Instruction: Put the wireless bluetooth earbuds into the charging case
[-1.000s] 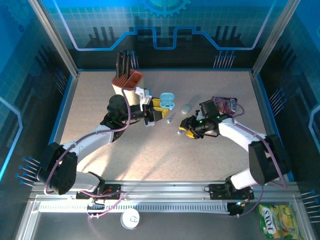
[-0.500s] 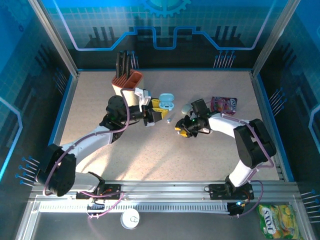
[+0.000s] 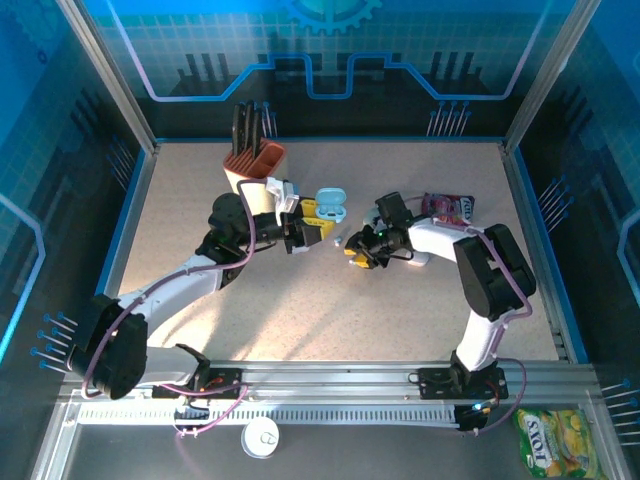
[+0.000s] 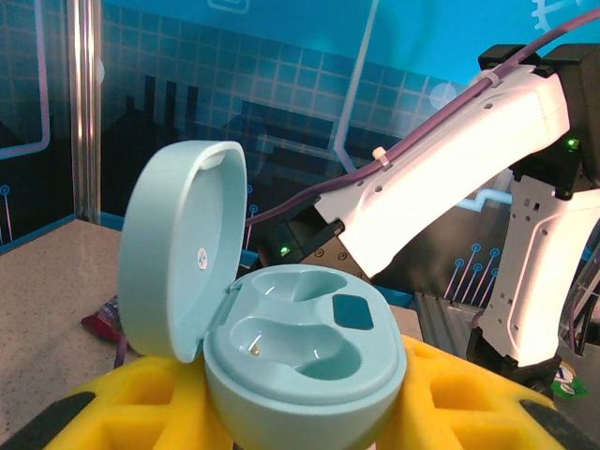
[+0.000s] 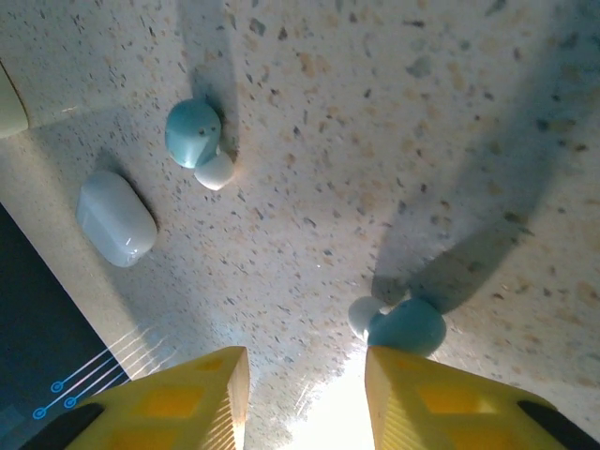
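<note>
Left pincer (image 4: pixel 309 412) grips an open pale-teal pebble-shaped plastic charging case (image 4: pixel 300 361), sockets up for loading; right pincer (image 5: pixel 307 403), released, hovers beside a small teal earbud (image 5: pixel 410 326).

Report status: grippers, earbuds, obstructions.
Left gripper shut on open charging case, sockets empty. Right gripper open, one earbud at its fingertip, another farther off. White oval case aside, not blocking.
</note>
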Action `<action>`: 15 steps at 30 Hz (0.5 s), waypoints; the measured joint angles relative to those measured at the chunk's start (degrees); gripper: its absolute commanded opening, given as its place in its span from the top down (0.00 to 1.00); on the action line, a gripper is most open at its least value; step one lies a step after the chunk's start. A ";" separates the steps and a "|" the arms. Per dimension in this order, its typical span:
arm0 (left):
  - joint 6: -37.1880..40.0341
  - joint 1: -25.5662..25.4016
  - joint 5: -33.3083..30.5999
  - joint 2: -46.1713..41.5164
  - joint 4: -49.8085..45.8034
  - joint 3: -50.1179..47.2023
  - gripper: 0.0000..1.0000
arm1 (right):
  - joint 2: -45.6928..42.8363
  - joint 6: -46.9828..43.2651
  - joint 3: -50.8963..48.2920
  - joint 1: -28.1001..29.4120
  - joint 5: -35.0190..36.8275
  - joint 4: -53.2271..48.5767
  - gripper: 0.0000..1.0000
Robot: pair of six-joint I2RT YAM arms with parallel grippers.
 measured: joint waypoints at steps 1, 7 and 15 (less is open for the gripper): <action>0.00 0.00 0.00 -0.02 0.00 0.00 0.64 | 0.35 -0.15 0.42 0.00 0.00 -0.11 0.60; 0.02 0.00 0.00 -0.02 -0.04 0.00 0.64 | 0.70 -1.66 2.51 0.00 0.46 -0.90 0.57; -0.02 0.04 -0.02 0.00 0.04 -0.46 0.64 | -10.58 -0.74 -3.69 -0.48 4.70 1.11 0.61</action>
